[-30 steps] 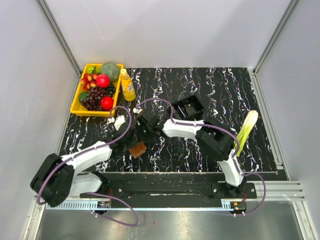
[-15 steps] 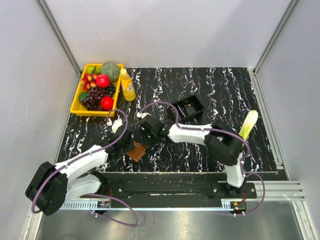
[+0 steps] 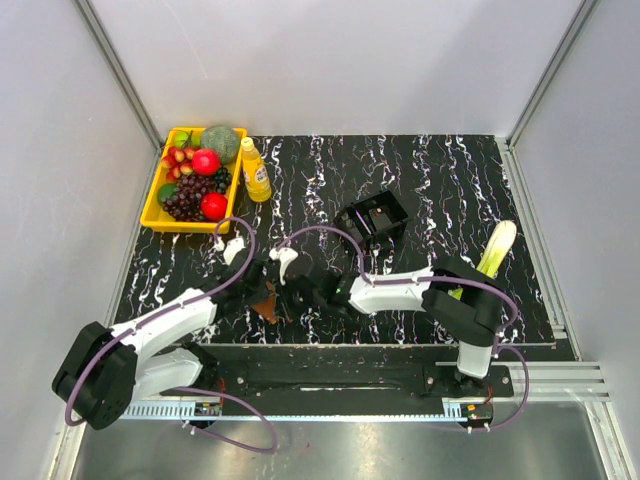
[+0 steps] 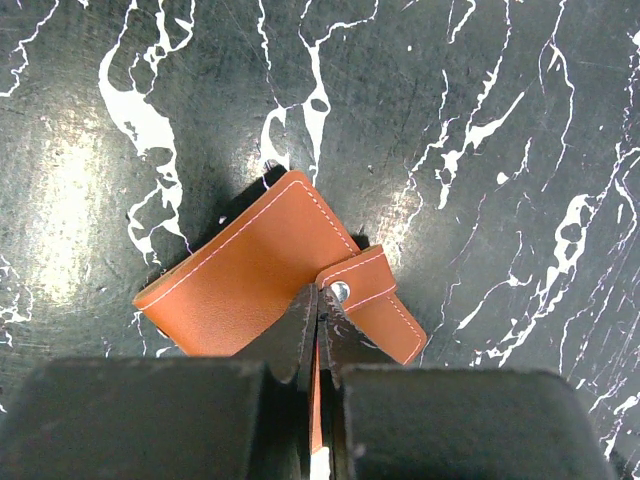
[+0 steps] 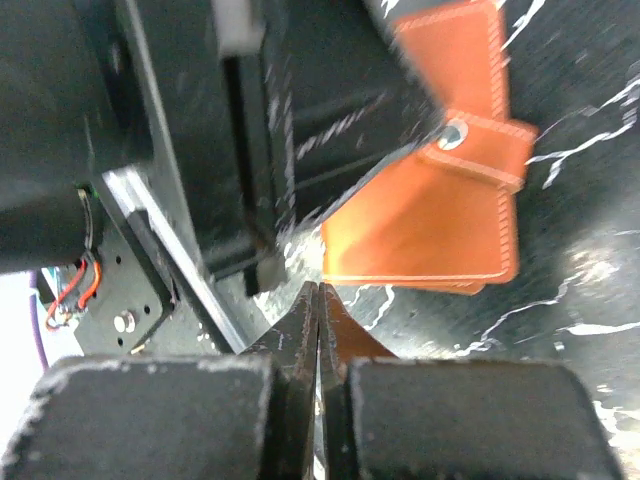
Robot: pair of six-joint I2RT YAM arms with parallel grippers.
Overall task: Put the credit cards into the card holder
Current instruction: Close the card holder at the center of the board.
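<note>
**Operator:** Top view, report.
**Arm:** The card holder (image 3: 268, 306) sits close to the near edge of the bench (image 3: 420, 170), left of its middle. My left claw (image 3: 262, 287) and right claw (image 3: 293, 292) meet over it.

**Operator:** Left wrist view.
**Arm:** My left claw (image 4: 318, 297) is pinched together, with nothing between its fingers and the card holder's (image 4: 250, 285) brown leather beneath them. The snap strap (image 4: 368, 300) lies at the tips.

**Operator:** Right wrist view.
**Arm:** My right claw (image 5: 318, 290) is closed tight and grips nothing. The card holder (image 5: 430, 225) is just beyond its tips, not touching them.
</note>
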